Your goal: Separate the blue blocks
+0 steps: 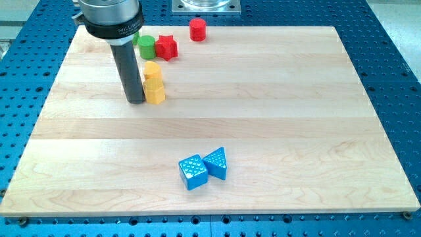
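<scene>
A blue cube and a blue triangular block sit touching each other near the view's bottom, a little left of the middle. My tip rests on the board at the upper left, far from both blue blocks. It stands right beside the left side of a yellow block.
A second yellow block sits just above the first. A green cylinder, a red star block and a red cylinder lie along the view's top. The wooden board lies on a blue perforated table.
</scene>
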